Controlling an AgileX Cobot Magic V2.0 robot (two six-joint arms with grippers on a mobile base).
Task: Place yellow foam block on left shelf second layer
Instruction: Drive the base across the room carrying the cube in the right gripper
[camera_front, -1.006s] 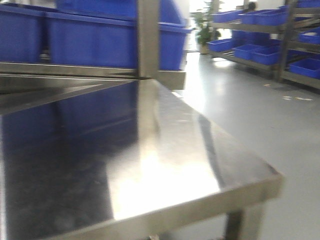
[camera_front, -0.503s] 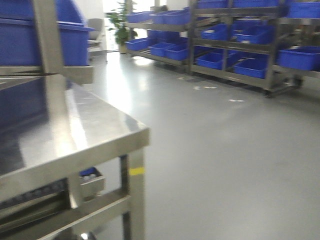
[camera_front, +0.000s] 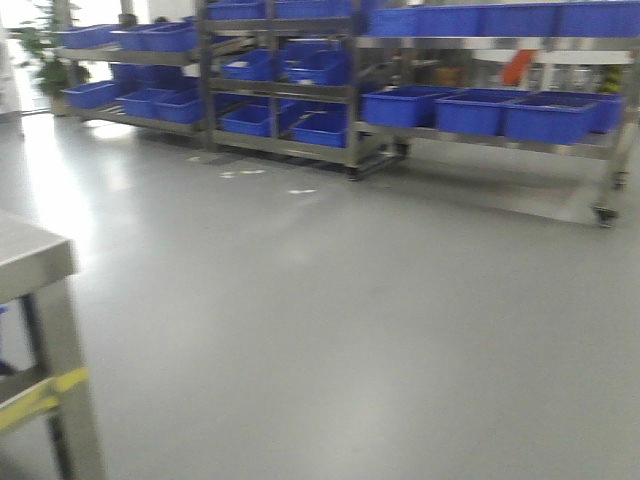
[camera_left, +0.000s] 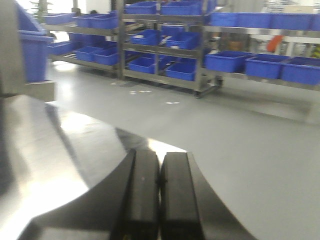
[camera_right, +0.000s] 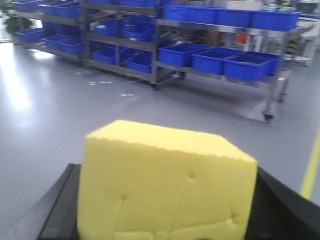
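Observation:
The yellow foam block (camera_right: 165, 185) fills the lower middle of the right wrist view, held between the two black fingers (camera_right: 59, 205) of my right gripper (camera_right: 162, 210), which is shut on it, in the air above the grey floor. My left gripper (camera_left: 160, 195) is shut and empty; its two black pads (camera_left: 142, 192) touch, above the corner of a steel table (camera_left: 55, 150). Neither gripper nor the block shows in the front view. No left shelf can be told apart among the racks.
Steel racks with blue bins (camera_front: 470, 110) line the far side of the grey floor (camera_front: 330, 320); they also show in the wrist views (camera_left: 230, 60) (camera_right: 210, 55). A steel table corner with a yellow-taped leg (camera_front: 45, 330) stands at the front view's left. A blue bin (camera_left: 32, 52) sits beyond the table.
The front view has swung to the right: the steel table that filled it has slid off to the left edge, and the open floor and bin racks now fill the view.

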